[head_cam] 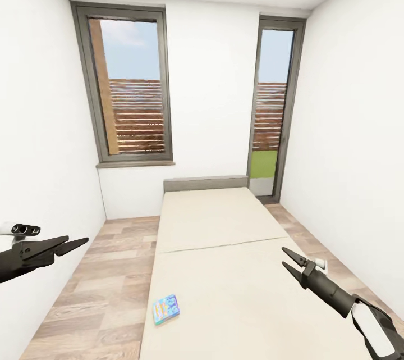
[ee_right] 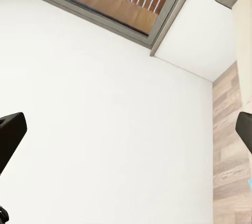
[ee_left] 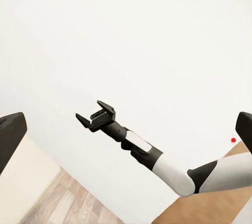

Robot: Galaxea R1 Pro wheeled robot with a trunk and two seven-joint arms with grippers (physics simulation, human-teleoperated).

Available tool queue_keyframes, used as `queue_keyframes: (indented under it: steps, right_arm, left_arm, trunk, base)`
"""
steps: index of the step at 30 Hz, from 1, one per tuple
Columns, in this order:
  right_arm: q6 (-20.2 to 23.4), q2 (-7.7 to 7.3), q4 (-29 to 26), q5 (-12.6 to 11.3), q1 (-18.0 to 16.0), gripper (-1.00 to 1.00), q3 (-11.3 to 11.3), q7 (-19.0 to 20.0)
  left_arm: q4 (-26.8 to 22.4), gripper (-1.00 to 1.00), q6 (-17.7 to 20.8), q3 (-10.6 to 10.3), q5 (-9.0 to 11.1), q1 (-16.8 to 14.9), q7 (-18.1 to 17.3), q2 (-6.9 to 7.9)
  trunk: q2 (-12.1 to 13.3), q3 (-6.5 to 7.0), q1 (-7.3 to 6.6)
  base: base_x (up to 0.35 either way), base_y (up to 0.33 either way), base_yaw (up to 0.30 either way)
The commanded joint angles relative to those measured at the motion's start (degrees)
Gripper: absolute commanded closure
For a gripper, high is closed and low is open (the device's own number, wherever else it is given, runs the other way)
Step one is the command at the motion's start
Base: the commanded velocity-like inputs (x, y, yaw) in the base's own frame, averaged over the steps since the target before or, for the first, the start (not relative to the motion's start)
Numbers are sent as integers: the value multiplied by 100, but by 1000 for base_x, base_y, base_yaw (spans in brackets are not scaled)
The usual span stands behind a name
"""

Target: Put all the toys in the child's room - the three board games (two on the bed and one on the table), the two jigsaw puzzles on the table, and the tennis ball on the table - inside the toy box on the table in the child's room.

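Down near the foot end of the bed [head_cam: 224, 247], close to its left edge, sits one small blue board game [head_cam: 166, 308], lying flat on the plain beige mattress and a bit skewed to the bed's edges. It's the one toy I can spot on the mattress.

Left gripper [head_cam: 84, 242] hangs out over the wood-plank floor [head_cam: 106, 281] to the left of the bed, well away from the game. From the head view its fingers look nearly pressed together at the tips, but its own wrist camera shows the two dark fingers [ee_left: 11, 135] sitting wide at either edge of the picture, so I'd call them spread with nothing between them.

Right gripper [head_cam: 287, 259] floats above the right side of the mattress, pointing up and toward the middle, also well apart from the blue box. Its fingers [ee_right: 10, 135] are spread too, holding nothing. You can see that same gripper [ee_left: 95, 115] from the left wrist camera against the white wall, jaws clearly apart.

Behind the bed there's a grey headboard [head_cam: 205, 183], a big grey-framed window [head_cam: 130, 85] on the left and a tall narrow glazed door [head_cam: 275, 107] on the right.
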Motion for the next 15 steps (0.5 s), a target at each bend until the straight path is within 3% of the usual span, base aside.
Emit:
queue_keyframes:
  steps: [1,9,15]
  right_arm:
    - [24,2,3,-23,-2,-100,-12,4]
    - [-143,31,-2,-18,-2,-100,-99,4]
    - [-156,35,-1,-10,-2,-100,-108,4]
  left_arm:
    - [1,-100,50,-1,17,-1,-5,2]
    - [1,-100,50,-1,14,-1,0,2]
    - [1,-100,49,-1,9,-1,4,2]
  trunk:
    - [-5,-3,3]
    - [-5,-5,3]
    - [-5,-5,3]
  base:
    - [75,0,-34]
    - [28,-6,1]
    - [66,-75,200]
